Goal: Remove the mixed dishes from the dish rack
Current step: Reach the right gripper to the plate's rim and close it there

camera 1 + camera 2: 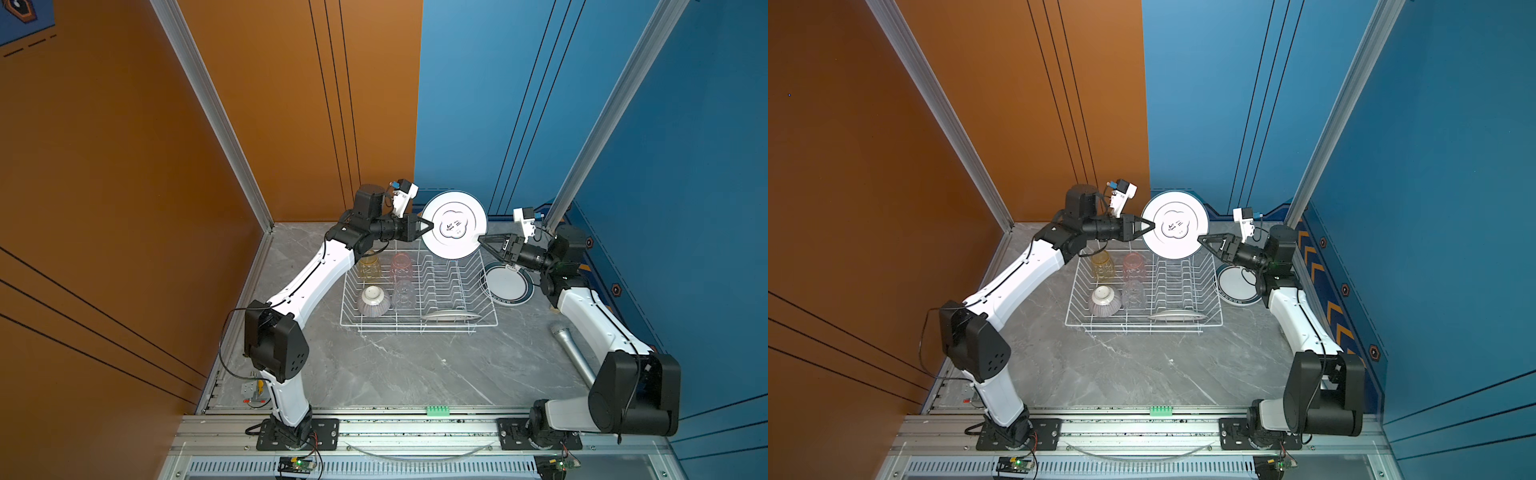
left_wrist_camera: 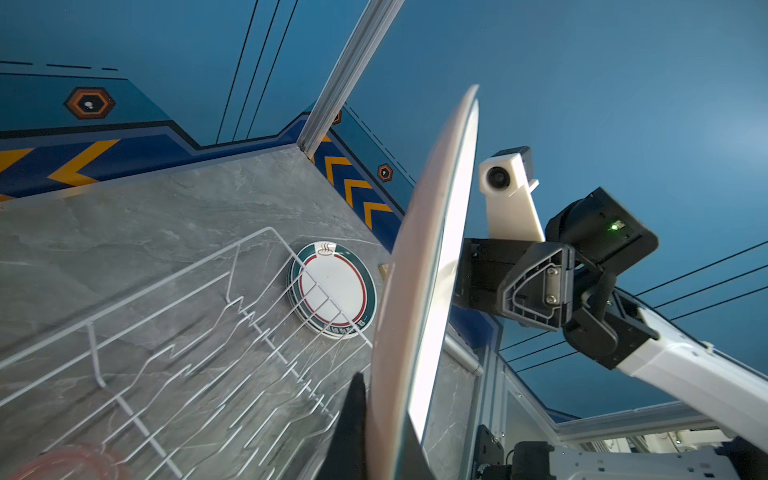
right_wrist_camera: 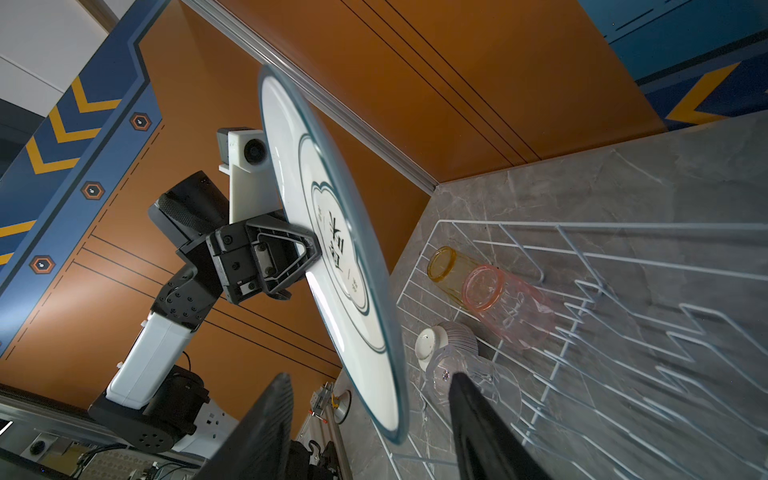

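Showed white shells on the long links of left arm (image 1: 307, 278) and right arm (image 1: 598, 320), black at every joint. Carried boxy black elbow housings (image 1: 276, 345), the left one dotted with round holes. Ran a thin black cable (image 1: 224, 345) in a loop off the left elbow. Ended in black left pincer (image 1: 430, 226) and right pincer (image 1: 481, 241), with hollow triangular fingers (image 3: 286, 257) and silver screws (image 2: 552, 272) on a metal plate inside. Bore white wrist-camera brackets (image 1: 404, 197), round lens, blue plug (image 1: 403, 184) on top. Lit a small green light (image 2: 614, 227) on the right wrist block. Stood on black base plates (image 1: 328, 432) with silver bolts.
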`<state>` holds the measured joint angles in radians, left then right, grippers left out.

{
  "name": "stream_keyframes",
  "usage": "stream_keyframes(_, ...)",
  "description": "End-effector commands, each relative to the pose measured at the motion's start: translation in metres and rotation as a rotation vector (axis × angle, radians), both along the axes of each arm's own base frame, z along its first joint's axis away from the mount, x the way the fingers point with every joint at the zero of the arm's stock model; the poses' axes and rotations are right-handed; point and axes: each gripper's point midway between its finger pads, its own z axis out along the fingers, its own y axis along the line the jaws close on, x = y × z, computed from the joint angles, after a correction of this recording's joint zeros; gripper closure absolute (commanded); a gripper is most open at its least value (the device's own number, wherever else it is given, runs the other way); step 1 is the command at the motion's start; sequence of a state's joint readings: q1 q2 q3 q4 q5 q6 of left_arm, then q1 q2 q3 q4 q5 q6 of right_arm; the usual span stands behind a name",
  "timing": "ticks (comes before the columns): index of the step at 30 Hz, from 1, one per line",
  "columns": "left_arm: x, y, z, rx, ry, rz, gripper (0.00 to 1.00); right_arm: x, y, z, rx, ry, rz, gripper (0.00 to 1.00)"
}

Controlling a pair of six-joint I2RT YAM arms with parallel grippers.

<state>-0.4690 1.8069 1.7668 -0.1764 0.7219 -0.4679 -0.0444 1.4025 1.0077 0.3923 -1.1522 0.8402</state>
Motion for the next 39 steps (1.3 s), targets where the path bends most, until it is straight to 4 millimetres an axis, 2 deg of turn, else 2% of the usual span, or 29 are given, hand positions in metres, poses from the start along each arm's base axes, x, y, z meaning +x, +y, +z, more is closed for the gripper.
stream_keyframes(1,0.000,-0.010,0.022,-0.123,-0.022,-0.066,1.00,0.001,0.005,0.009,0.016,-0.028,0.024,0.43)
stream_keyframes(13,-0.002,-0.026,0.010,-0.132,0.020,-0.109,1.00,0.005,0.008,0.019,0.046,-0.053,0.007,0.53)
stream_keyframes(22,-0.004,-0.034,0.006,-0.134,0.030,-0.131,1.00,0.009,0.007,0.022,0.063,-0.051,-0.006,0.77)
stream_keyframes(28,-0.007,-0.034,0.004,-0.128,0.034,-0.136,1.00,0.011,0.004,0.022,0.063,-0.045,-0.027,0.99)
stream_keyframes(31,-0.008,-0.033,0.000,-0.096,0.030,-0.123,1.00,0.013,0.000,0.020,0.059,-0.039,-0.048,1.00)
stream_keyframes(36,-0.015,-0.026,-0.008,0.024,-0.037,-0.066,0.86,0.020,-0.014,0.018,0.056,-0.022,-0.111,1.00)
stream_keyframes(39,-0.022,-0.018,-0.012,0.098,-0.073,-0.042,0.79,0.025,-0.031,0.016,0.054,-0.005,-0.165,1.00)
